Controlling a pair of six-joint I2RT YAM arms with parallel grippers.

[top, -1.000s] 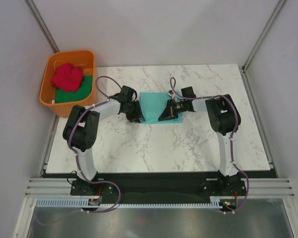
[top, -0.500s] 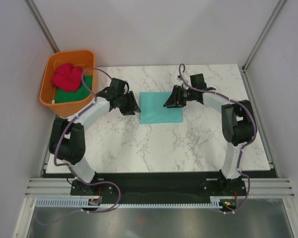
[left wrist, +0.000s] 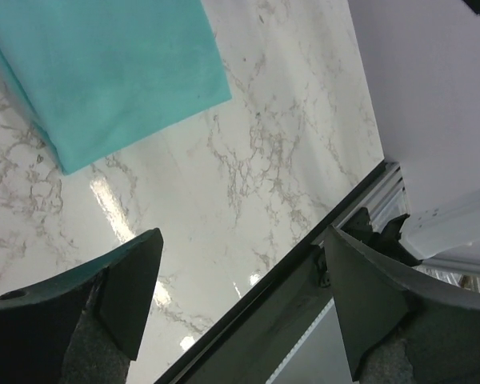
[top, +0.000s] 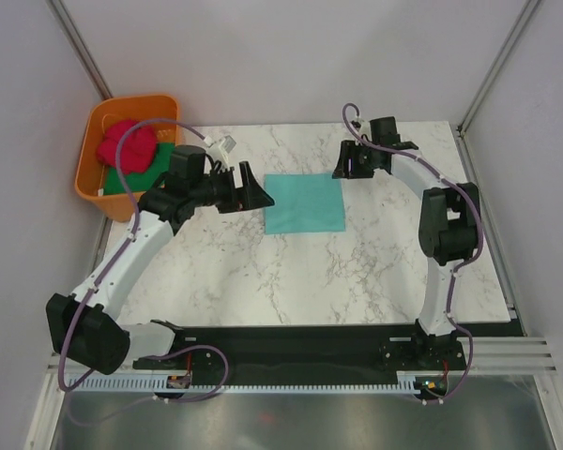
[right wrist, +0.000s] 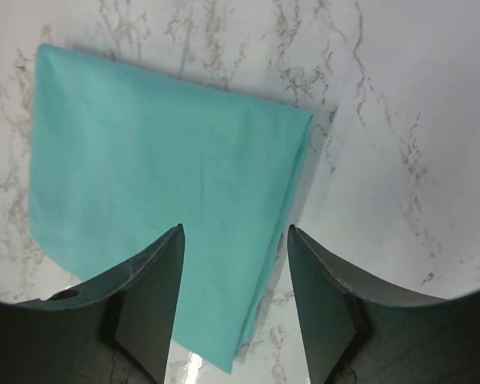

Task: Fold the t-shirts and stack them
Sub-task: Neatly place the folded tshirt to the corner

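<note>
Has folded teal cloth t-shirt (top: pixel 304 202) flat on white marble surface (top: pixel 310 272) as stack base; holds left end effector (left wrist: pixel 238 268), right end effector (right wrist: pixel 234 240) agape, empty.

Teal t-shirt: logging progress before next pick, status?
Left gripper open, right gripper open, both empty. Folded teal cloth t-shirt flat on table. Pinkish-red t-shirt, dark green t-shirt in orange plastic tub. Nothing blocking.

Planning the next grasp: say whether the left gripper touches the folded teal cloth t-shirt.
Apart. Left wrist view shows bare marble tabletop between the left gripper and the folded teal t-shirt.
</note>
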